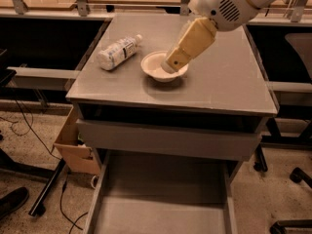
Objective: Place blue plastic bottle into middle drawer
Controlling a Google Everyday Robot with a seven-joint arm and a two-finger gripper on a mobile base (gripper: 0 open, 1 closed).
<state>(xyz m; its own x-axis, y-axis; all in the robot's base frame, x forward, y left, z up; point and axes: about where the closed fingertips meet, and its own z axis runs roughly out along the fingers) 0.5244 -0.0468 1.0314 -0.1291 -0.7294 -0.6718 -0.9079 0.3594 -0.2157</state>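
The blue plastic bottle [117, 52] lies on its side on the left part of the grey cabinet top [229, 82], white cap pointing to the back right. My gripper [170, 64] hangs at the end of the tan forearm, over the inside of the round cream bowl [155, 73], to the right of the bottle and apart from it. It holds nothing that I can see. The middle drawer [161, 199] is pulled out wide at the bottom of the view, and its flat grey floor is bare.
A drawer above shows only its long grey front panel [165, 140], slightly out. A cardboard box [73, 147] and cables lie on the floor at the left. Chair wheels [292, 174] stand at the right. Dark shelving flanks the cabinet.
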